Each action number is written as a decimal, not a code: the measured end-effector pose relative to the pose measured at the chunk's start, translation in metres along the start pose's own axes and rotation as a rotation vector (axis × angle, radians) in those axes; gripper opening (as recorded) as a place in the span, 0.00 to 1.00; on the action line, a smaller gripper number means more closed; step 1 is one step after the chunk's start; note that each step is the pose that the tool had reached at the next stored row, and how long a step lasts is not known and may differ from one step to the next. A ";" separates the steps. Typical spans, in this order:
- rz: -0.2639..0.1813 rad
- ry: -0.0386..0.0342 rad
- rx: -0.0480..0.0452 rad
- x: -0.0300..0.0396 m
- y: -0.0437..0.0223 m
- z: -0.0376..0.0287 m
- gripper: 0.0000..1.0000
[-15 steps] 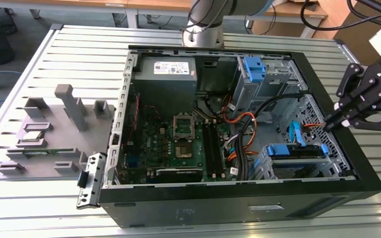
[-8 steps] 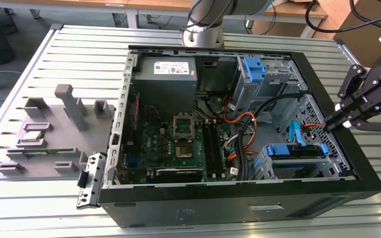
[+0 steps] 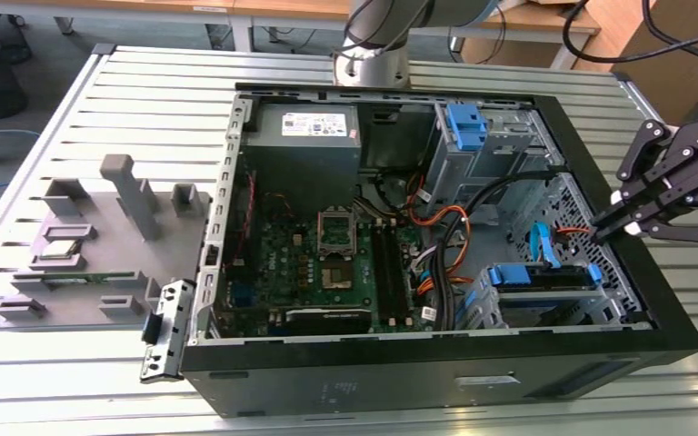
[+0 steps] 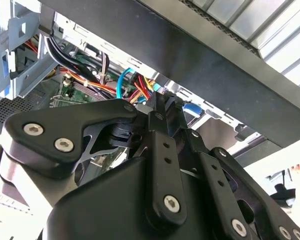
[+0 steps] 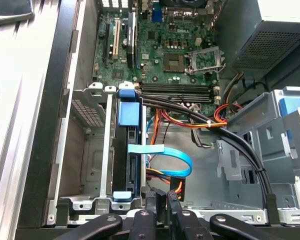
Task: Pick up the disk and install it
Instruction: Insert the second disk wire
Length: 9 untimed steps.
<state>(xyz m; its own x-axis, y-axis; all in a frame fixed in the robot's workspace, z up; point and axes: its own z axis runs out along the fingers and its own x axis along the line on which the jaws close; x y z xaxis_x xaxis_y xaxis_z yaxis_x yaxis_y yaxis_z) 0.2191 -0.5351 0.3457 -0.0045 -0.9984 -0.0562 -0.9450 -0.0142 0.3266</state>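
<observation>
The disk (image 5: 131, 155) stands on edge in a slot of the metal drive cage (image 5: 85, 150), with blue rail pieces at both of its ends. In the exterior view the disk's blue rail (image 3: 543, 274) shows at the case's near corner on that view's right. My gripper (image 3: 603, 227) hangs just above that side of the case, a little away from the disk. Its fingers are slightly open with nothing between them, as both wrist views show (image 5: 162, 196) (image 4: 160, 100). A light blue flat cable (image 5: 165, 155) curves beside the disk.
The open black computer case (image 3: 446, 363) lies on a slatted metal table (image 3: 143, 100). Inside are the green motherboard (image 3: 324, 254), a grey power supply (image 3: 306, 136), a second cage with a blue bracket (image 3: 464, 127) and orange and black cables (image 5: 190, 120). A grey fixture (image 3: 94, 236) sits at the exterior view's left.
</observation>
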 end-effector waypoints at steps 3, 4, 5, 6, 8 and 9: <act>0.000 0.0000 -0.0010 0.0000 0.0001 0.0000 0.24; 0.000 0.0003 -0.0010 0.0000 -0.0001 0.0001 0.24; 0.000 0.0014 -0.0010 -0.0003 -0.0002 0.0002 0.24; 0.001 0.0022 -0.0010 -0.0007 -0.0006 0.0004 0.24; 0.002 0.0056 -0.0015 -0.0017 -0.0018 0.0007 0.24; 0.003 0.0083 -0.0020 -0.0021 -0.0026 0.0008 0.24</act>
<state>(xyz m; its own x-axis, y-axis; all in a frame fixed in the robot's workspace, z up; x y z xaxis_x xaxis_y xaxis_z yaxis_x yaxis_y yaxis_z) 0.2213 -0.5329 0.3442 -0.0044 -0.9989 -0.0475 -0.9444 -0.0115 0.3287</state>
